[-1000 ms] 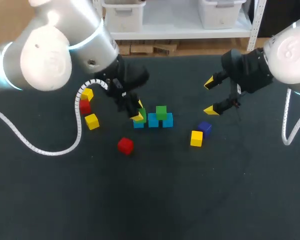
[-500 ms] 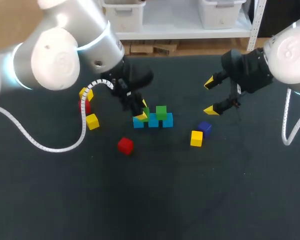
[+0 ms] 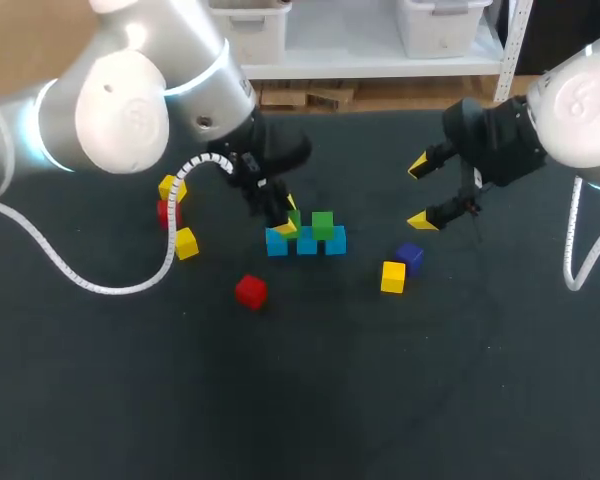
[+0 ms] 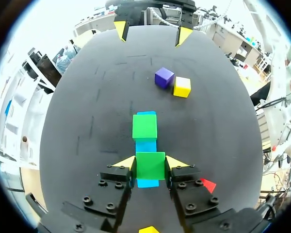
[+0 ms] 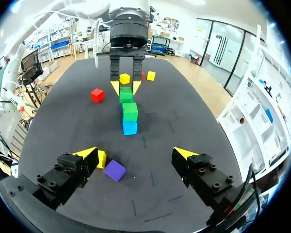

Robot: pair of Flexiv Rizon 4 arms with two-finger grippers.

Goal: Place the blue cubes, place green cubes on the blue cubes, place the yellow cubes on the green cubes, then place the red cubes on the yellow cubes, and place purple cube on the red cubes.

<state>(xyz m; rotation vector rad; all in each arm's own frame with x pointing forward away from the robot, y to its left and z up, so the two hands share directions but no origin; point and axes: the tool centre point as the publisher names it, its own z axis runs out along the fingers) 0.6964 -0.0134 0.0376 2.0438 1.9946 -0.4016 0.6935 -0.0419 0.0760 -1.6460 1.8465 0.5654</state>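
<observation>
Left gripper (image 4: 150,162) clamped on a green cube (image 4: 150,165), just above the near end of the row of 3 blue cubes (image 3: 306,243).

Both yellow fingertips (image 4: 123,162) press on the sides of the cube, and blue shows under it at the near side and the far side. I judge it should sit over the seam of the 2 nearer blue cubes, square to the row, just beside the second green cube (image 4: 144,126) that already lies farther along. Lower it straight, then open only a little, so the fingers do not push the blue cubes. Farther out, the right gripper (image 5: 137,154) hangs with its fingers wide apart and nothing between them, above the purple cube (image 5: 115,170) and a yellow cube (image 5: 101,158). Compared with 1 s ago, the left gripper and its cube have shifted a little toward the middle of the row. The right arm and the loose cubes have not moved.
</observation>
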